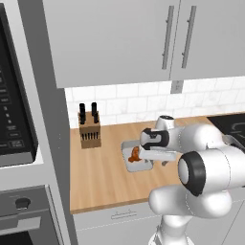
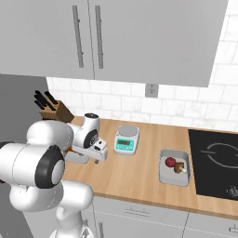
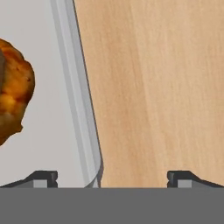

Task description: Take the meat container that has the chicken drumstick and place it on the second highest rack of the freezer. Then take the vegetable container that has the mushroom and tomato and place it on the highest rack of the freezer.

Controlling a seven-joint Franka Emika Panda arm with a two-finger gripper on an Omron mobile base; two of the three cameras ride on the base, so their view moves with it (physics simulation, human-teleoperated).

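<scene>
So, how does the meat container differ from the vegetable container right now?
The meat container holds one browned chicken drumstick; the vegetable container holds a red tomato and a brown mushroom. The meat container sits directly under the end effector, whose open fingers straddle its rim; the vegetable container sits apart, beside the cooktop. Both are shallow grey trays on the wooden counter.
</scene>
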